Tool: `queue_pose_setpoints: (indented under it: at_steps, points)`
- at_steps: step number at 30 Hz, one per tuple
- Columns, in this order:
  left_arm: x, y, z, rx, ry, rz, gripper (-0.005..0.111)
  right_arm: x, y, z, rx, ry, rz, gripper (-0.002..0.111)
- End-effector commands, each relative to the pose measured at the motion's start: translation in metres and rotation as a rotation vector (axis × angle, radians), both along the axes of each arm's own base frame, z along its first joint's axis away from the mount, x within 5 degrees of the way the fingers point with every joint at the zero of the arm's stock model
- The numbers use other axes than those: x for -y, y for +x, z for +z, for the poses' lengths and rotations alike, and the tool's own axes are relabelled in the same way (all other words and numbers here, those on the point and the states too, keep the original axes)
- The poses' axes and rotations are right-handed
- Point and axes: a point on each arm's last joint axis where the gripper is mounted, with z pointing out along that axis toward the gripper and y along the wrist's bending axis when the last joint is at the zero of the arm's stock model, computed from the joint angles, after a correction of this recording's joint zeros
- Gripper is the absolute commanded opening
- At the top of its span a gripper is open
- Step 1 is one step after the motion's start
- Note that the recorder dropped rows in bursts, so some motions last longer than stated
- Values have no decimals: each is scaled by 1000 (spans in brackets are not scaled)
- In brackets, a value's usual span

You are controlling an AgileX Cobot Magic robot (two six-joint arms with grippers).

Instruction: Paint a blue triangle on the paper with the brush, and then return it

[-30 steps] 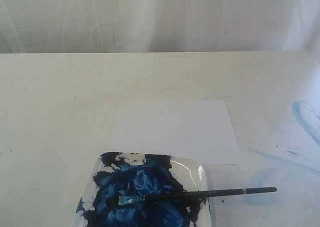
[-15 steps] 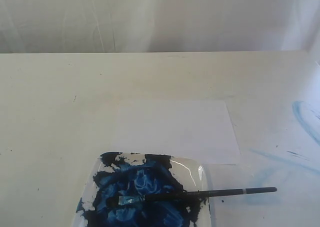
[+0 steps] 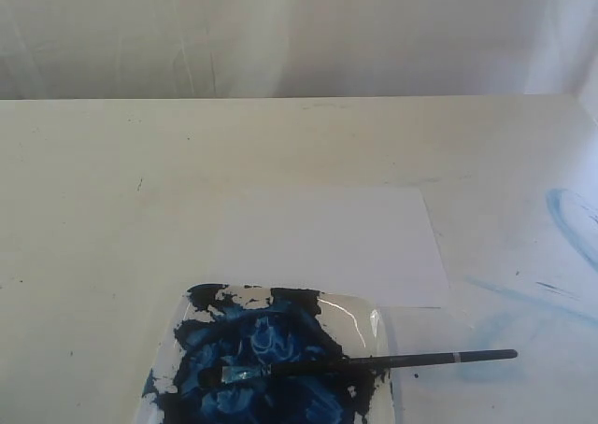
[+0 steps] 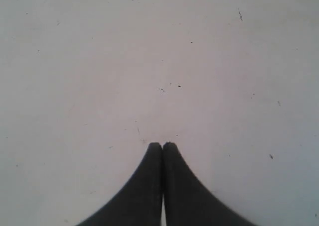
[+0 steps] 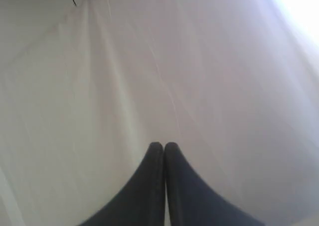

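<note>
Both our left claw [image 4: 162, 145] and right claw [image 5: 164, 145] are pressed together, empty; brush [image 3: 420, 358] lies across the paint tray [image 3: 377, 318] at its 3 o'clock rim, paper [image 3: 327, 242] at 12.

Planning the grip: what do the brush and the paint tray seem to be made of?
The brush: smooth black handle, likely lacquered wood or plastic, with a silvery, seemingly metal band. The paint tray: white glossy plastic or ceramic, judging by glare on its rim.

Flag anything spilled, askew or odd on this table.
Right of the paper, pale blue smears stain the bare tabletop. The brush lies across the paint tray rim, handle overhanging the tabletop. The paper is unmarked.
</note>
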Motion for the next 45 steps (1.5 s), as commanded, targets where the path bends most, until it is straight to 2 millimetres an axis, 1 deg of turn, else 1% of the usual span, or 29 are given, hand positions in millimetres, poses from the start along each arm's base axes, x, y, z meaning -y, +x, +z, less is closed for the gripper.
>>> queue_pose_setpoints:
  at_steps: [1, 3, 7, 9, 10, 12, 15, 16, 19, 21, 22, 24, 27, 33, 35, 38, 41, 43, 45]
  points:
    - [0, 0, -1, -6, -7, 2, 0, 6, -9, 13, 176, 64, -32, 0]
    - [0, 0, -1, -6, -7, 2, 0, 7, -10, 15, 191, 116, -7, 0]
    - [0, 0, -1, -6, -7, 2, 0, 12, -7, 12, 142, 247, 10, 0]
    - [0, 0, -1, -6, -7, 2, 0, 13, -2, 13, 38, 356, 41, 0]
    - [0, 0, -1, -6, -7, 2, 0, 11, 1, 15, -21, 364, 60, 0]
    - [0, 0, -1, -6, -7, 2, 0, 0, 9, 24, -176, 268, 110, 0]
    - [0, 0, -1, -6, -7, 2, 0, -15, 22, 39, -412, 36, 148, 0]
    - [0, 0, -1, -6, -7, 2, 0, -19, 26, 44, -495, 2, 164, 0]
    - [0, 0, -1, -6, -7, 2, 0, -31, 39, 51, -703, -109, 235, 0]
    - [0, 0, -1, -6, -7, 2, 0, -40, 46, 51, -815, -211, 295, 0]
    - [0, 0, -1, -6, -7, 2, 0, -44, 50, 49, -861, -260, 322, 0]
    - [0, 0, -1, -6, -7, 2, 0, -50, 58, 43, -924, -295, 357, 0]
    - [0, 0, -1, -6, -7, 2, 0, -55, 63, 35, -975, -353, 389, 0]
    - [0, 0, -1, -6, -7, 2, 0, -65, 64, 22, -1058, -503, 478, 0]
    - [0, 0, -1, -6, -7, 2, 0, -68, 64, 17, -1103, -539, 508, 0]
    - [0, 0, -1, -6, -7, 2, 0, -76, 65, 4, -1216, -599, 574, 0]
    - [0, 0, -1, -6, -7, 2, 0, -87, 66, -10, -1326, -662, 650, 0]
    - [0, 0, -1, -6, -7, 2, 0, -97, 67, -16, -1366, -662, 687, 0]
    - [0, 0, -1, -6, -7, 2, 0, -108, 71, -22, -1378, -640, 688, 0]
